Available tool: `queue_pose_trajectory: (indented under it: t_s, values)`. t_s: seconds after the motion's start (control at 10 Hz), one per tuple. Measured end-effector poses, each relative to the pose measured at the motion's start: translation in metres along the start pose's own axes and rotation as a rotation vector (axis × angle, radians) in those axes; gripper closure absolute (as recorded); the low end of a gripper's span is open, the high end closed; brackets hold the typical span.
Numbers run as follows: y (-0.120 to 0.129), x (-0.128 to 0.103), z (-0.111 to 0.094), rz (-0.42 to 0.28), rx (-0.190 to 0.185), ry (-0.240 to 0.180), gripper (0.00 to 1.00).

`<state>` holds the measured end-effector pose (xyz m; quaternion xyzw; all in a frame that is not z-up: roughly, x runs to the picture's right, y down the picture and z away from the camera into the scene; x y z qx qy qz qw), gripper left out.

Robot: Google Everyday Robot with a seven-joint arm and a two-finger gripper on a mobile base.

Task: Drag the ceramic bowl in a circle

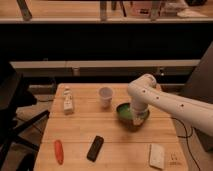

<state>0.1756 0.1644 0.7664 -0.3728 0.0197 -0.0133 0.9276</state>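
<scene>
The ceramic bowl [127,114] is round and green, and it is held by the gripper above the wooden table [107,135] right of centre. My white arm comes in from the right and bends down over the bowl. The gripper [138,118] reaches into the bowl at its right side, touching the rim or inside. The arm's wrist covers part of the bowl's right half.
A small white cup [105,96] stands just left of the bowl. A small bottle [68,102] stands at the far left. An orange carrot [59,151], a black remote-like object [95,148] and a white packet [157,155] lie near the front edge.
</scene>
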Motion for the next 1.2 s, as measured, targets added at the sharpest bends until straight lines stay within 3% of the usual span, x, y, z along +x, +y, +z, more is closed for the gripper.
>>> queue_pose_trajectory:
  t_s: [0.2, 0.6, 0.9, 1.2]
  values:
    - [0.0, 0.014, -0.001, 0.017, -0.002, 0.003, 1.0]
    - [0.0, 0.0, -0.002, 0.019, -0.007, -0.002, 1.0]
    - [0.0, 0.013, -0.001, 0.02, 0.0, 0.002, 1.0]
    - [-0.001, 0.011, -0.003, 0.041, 0.001, -0.002, 1.0]
